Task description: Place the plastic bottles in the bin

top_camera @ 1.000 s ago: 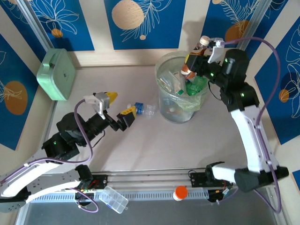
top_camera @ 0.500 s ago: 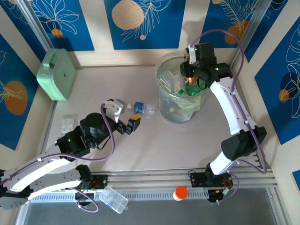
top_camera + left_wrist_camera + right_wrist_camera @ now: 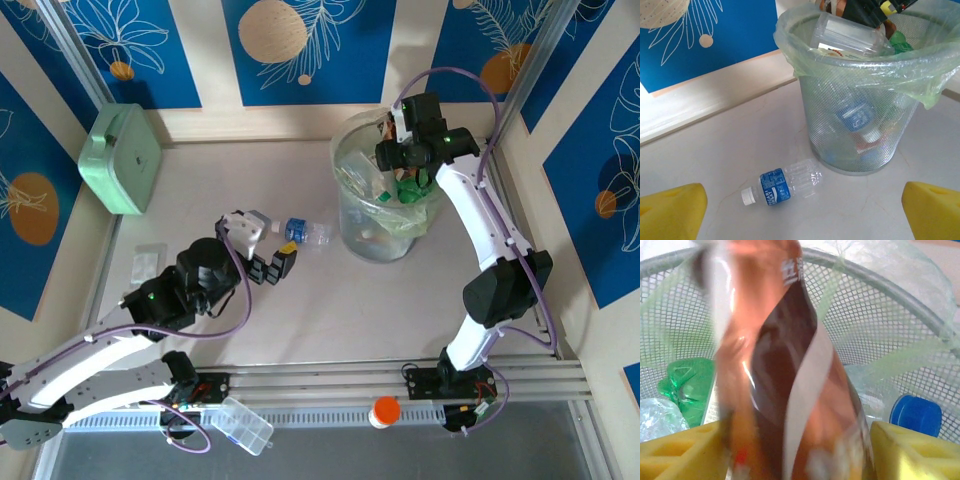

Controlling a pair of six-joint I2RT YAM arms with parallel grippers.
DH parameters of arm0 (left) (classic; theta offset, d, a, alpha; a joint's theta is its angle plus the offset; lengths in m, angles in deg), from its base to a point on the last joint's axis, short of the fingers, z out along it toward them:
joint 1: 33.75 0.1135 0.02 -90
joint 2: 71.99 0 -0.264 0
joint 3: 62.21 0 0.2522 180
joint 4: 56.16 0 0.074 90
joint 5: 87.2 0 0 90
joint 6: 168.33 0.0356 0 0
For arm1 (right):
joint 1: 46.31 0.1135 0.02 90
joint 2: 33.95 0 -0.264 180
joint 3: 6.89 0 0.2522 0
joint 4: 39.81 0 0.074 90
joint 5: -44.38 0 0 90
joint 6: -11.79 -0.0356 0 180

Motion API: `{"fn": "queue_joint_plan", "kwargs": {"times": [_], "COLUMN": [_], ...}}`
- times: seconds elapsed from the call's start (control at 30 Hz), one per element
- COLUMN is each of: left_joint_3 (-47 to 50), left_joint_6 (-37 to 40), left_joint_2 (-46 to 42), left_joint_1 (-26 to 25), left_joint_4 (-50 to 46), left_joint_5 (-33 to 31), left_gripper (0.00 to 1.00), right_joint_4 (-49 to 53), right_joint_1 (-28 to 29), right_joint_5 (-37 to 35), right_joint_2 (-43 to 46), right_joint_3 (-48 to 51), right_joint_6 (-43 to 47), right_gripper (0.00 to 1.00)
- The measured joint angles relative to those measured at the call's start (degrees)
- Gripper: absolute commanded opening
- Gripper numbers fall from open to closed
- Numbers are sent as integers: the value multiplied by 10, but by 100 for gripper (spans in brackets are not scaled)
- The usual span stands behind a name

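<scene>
Over the bin point(image 3: 348, 222) at the back right of the table point(image 3: 320, 310), the right hand point(image 3: 396, 152) hangs just above the rim. In its wrist view a brown-labelled bottle point(image 3: 785, 370) fills the whole gap between the yellow pads point(image 3: 675, 450). The bottle is smeared with blur, and that hand is opening to let it go. Down behind it in the bin you can see a green bottle point(image 3: 687, 385) and a blue cap point(image 3: 916, 415). The bin itself is a mesh thing with a pale green liner point(image 3: 935, 85) folded over the rim, and it's pretty full. A big crushed clear bottle point(image 3: 847, 35) lies near the top, and more labels show through the wall lower down. The left hand point(image 3: 275, 264) sits well up over the table to the left of the bin, jaws spread wide with nothing between them. It's aimed at a small clear bottle point(image 3: 785, 184) with a blue label and white cap. That one lies on its side on the table just beside the bin's base, cap end pointing away from the bin, clear of the hand. Other stuff around: a mint green box point(image 3: 120, 158) at the back left, and an orange-capped jar point(image 3: 384, 410) plus a clear compartment case point(image 3: 243, 424) on the near edge rail.
</scene>
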Motion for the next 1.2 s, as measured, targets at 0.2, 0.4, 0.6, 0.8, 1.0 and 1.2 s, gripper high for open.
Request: {"fn": "queue_joint_plan", "kwargs": {"times": [0.2, 0.4, 0.6, 0.8, 1.0, 1.2], "left_joint_3": [0, 0, -1, -2, -5, -13], "left_joint_6": [0, -2, -12, -16, -16, -20], "left_joint_2": [0, 0, 2, 3, 2, 8], "left_joint_1": [4, 8, 10, 11, 11, 13], "left_joint_4": [-2, -2, -2, -4, -10, -19], "left_joint_5": [-2, -2, -2, -1, 6, 9], "left_gripper": [99, 99, 99, 99, 99, 99], "right_joint_4": [4, -2, -1, -12, -36, -45], "right_joint_1": [0, -17, -35, -21, -20, -19], "right_joint_5": [10, 26, 66, 95, 114, 141], "right_joint_2": [5, 11, -38, -67, -35, -5], "right_joint_3": [-26, -30, -84, -90, -45, -21], "right_joint_6": [-9, -17, -19, -14, -12, -14], "right_gripper": [70, 63, 55, 36, 28, 44]}}
